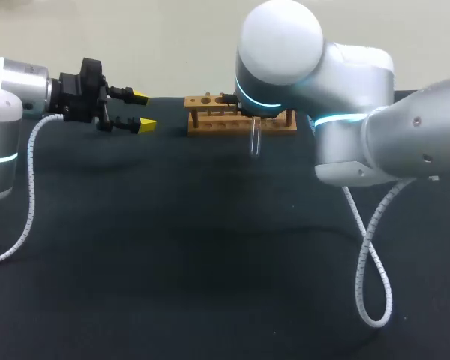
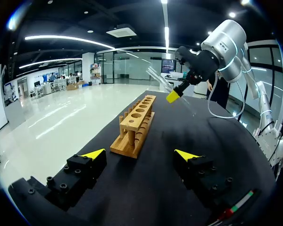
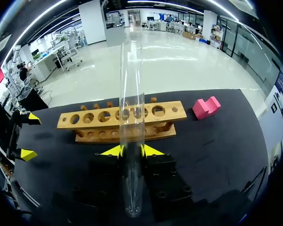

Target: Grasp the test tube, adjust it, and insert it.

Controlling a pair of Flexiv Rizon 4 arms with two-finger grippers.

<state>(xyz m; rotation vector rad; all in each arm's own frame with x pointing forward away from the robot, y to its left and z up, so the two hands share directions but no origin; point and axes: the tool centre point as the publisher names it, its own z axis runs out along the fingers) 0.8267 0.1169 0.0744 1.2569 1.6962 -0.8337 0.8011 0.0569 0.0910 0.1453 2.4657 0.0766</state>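
Glass test tube (image 3: 132, 108) sits clamped at a slant in the right gripper (image 3: 132, 151).

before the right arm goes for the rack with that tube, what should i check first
1. Grip: right hand shut on test tube from both sides: ok.
2. Tilt: test tube slanted in the left wrist view: not ok.
3. Aim: tube over a hole of the wooden rack: not yet.
4. Holes: those visible are empty: ok.
5. Other arm: left hand open, beside the rack, apart from it: ok.
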